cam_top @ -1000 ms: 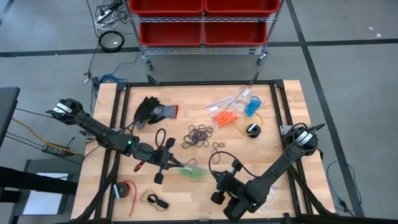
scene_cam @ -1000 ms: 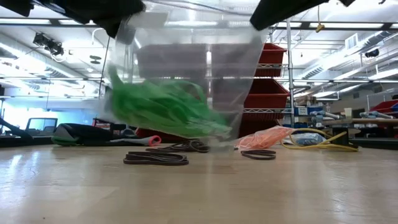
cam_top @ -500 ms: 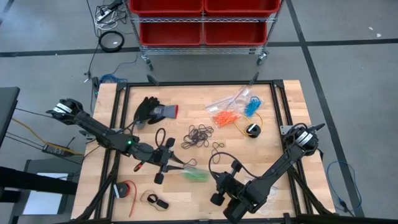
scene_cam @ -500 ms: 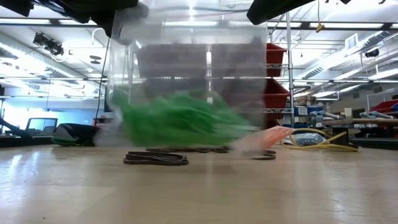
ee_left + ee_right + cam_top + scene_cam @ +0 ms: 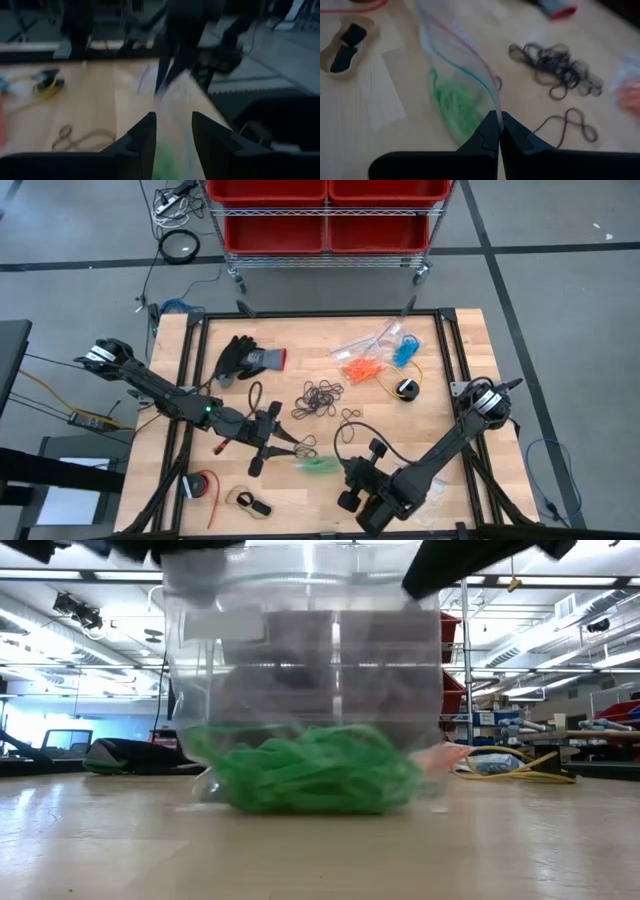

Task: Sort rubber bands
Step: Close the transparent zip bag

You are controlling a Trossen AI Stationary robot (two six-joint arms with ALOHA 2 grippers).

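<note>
A clear zip bag (image 5: 300, 670) with a heap of green rubber bands (image 5: 315, 775) in its bottom stands on the table near the front edge, between my two grippers. It also shows in the high view (image 5: 318, 465). My left gripper (image 5: 283, 442) is part open near the bag's left top corner. My right gripper (image 5: 346, 468) is shut on its right top corner. Loose black bands (image 5: 322, 398) lie on the table farther back. Orange bands (image 5: 362, 368) and blue bands (image 5: 405, 352) lie at the far right on clear bags. My left gripper has nothing between its two fingers (image 5: 150, 132), which stand a little apart, coming level from the table's left. The bag hangs upright below, its bottom on the table. My right gripper pinches the bag's zip edge (image 5: 490, 100) between its shut fingertips, coming from the table's right. The bag hangs from there, with the green bands (image 5: 452, 102) low in it.
A black glove (image 5: 245, 357) lies at the far left. A yellow cable with a black piece (image 5: 405, 388) lies right of the orange bands. A red-and-black item (image 5: 200, 485) and a small tan holder (image 5: 250, 502) lie at the front left. A red bin cart (image 5: 325, 215) stands beyond the table.
The bag has come down from hanging clear of the table, where it swung, and its bottom now rests on the table. The green bands have settled into a level heap. My right gripper has kept its hold, my left has opened and let go, and both have moved slightly toward the near edge.
</note>
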